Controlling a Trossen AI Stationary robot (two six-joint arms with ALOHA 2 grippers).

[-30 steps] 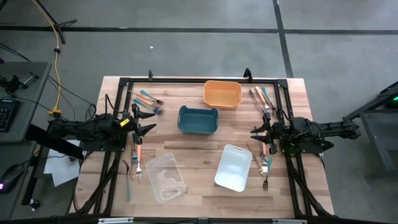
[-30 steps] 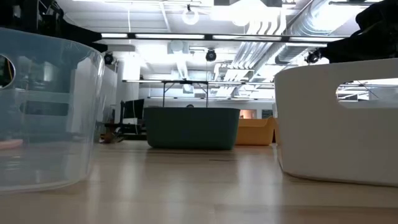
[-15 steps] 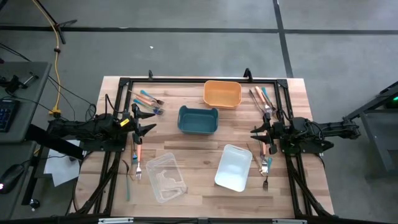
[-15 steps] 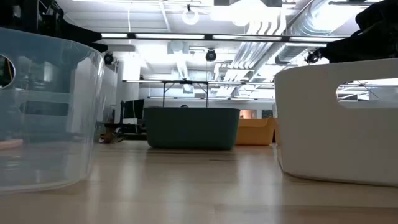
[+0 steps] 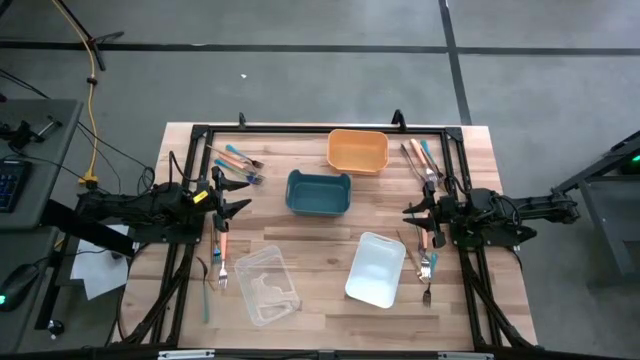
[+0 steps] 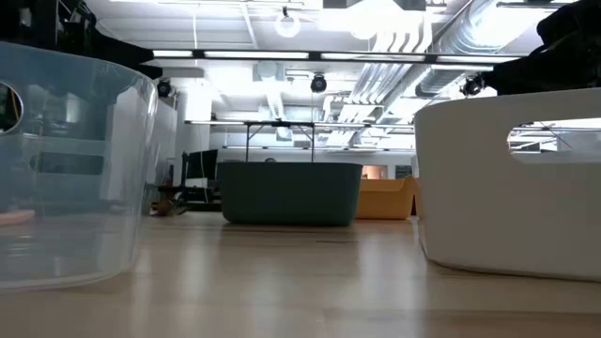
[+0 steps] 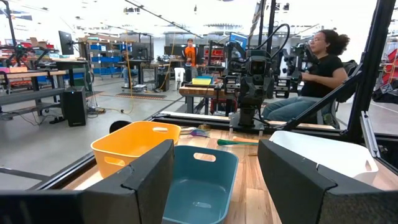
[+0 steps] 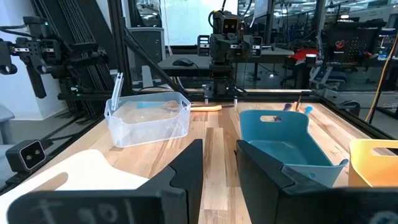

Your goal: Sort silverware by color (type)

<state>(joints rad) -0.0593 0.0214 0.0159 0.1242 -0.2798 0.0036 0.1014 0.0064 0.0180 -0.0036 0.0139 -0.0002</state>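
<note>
The silverware lies flat on the wooden table in four loose groups: far left (image 5: 236, 160), near left (image 5: 218, 262), far right (image 5: 422, 160) and near right (image 5: 427, 265). The handles are salmon-orange, teal and dark. My left gripper (image 5: 240, 207) hovers open at the table's left side and points toward the middle, its fingers wide apart in the left wrist view (image 7: 214, 180). My right gripper (image 5: 408, 213) hovers at the right side and faces it. Its fingers stand a narrow gap apart (image 8: 219, 168) with nothing between them.
Four bins stand between the arms: orange (image 5: 357, 150) at the far middle, teal (image 5: 319, 192) at the centre, white (image 5: 376, 268) near right and clear (image 5: 267, 285) near left. A black frame (image 5: 300, 130) runs round the table. A seated person (image 7: 323, 62) shows beyond the right edge.
</note>
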